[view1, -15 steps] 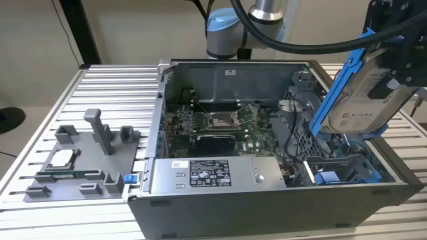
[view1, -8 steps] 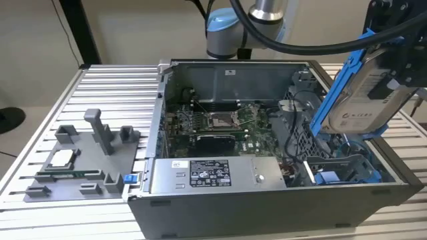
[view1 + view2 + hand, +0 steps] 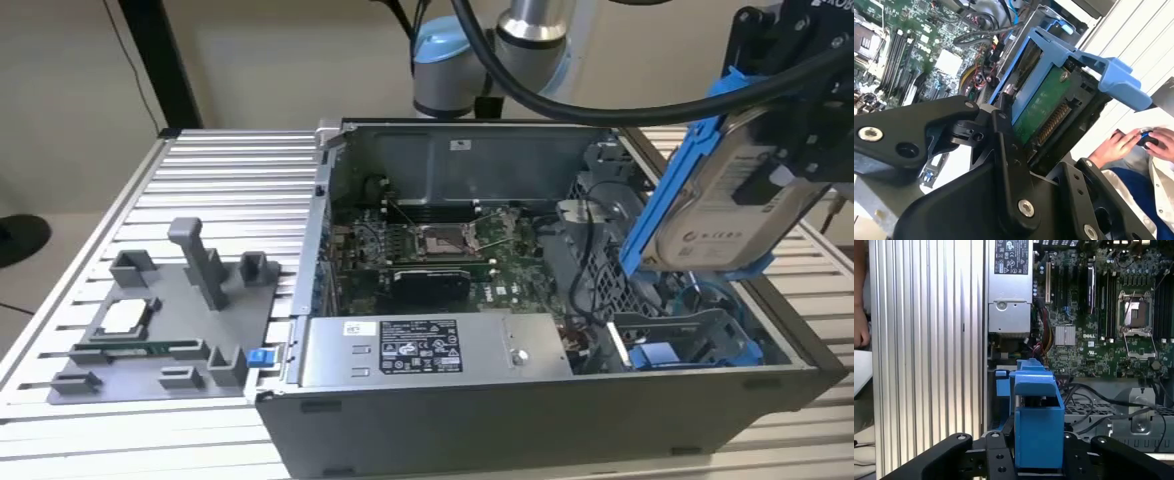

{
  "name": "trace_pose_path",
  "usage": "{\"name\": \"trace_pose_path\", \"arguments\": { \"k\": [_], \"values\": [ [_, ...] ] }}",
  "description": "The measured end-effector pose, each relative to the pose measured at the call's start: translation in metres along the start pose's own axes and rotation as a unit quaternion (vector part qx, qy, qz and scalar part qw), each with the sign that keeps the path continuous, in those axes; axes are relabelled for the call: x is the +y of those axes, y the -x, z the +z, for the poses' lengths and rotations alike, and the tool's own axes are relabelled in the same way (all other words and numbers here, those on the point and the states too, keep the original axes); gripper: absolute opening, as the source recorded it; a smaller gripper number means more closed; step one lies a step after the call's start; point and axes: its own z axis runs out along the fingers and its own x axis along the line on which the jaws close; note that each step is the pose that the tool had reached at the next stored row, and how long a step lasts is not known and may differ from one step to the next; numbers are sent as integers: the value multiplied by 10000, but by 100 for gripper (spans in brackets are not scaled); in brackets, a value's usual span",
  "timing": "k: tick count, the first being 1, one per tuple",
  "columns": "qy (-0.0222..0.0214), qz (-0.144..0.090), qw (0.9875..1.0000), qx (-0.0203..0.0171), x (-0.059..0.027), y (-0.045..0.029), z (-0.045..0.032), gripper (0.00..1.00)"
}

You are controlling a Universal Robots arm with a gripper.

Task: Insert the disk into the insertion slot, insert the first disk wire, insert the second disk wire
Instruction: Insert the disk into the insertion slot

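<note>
On the ribbed aluminium table [image 3: 200, 180] an open dark metal computer case [image 3: 534, 420] is laid on its side. The disk [image 3: 727, 210], a flat silver-grey hard drive with a white label clipped in a bright blue plastic carrier, is held tilted in the air above the case's end at the exterior view's right. It is pinched from both sides by the fingers of the black gripper [image 3: 781, 165]. The insertion slot [image 3: 681, 335], a dark grey perforated metal bay with blue rails, lies below it and is not yet entered.

With the disk tilted against the bay, a carrier corner could be caught on the rails. The loose black cables [image 3: 1089, 389] near the bay could also be trapped.

The label face and the gap above the bay are given by the exterior view. The drive's green circuit board [image 3: 1046, 107] and a person's hands [image 3: 1126, 145] are given by the second wrist view.
</note>
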Motion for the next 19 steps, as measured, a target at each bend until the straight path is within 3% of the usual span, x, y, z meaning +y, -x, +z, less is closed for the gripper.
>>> {"name": "trace_pose_path", "arguments": {
  "k": [8, 19],
  "values": [
    [-5, 0, 10000, -1, -18, -7, 59, 0],
    [-5, 0, 10000, 0, -108, -34, 141, 0]
  ]
}}
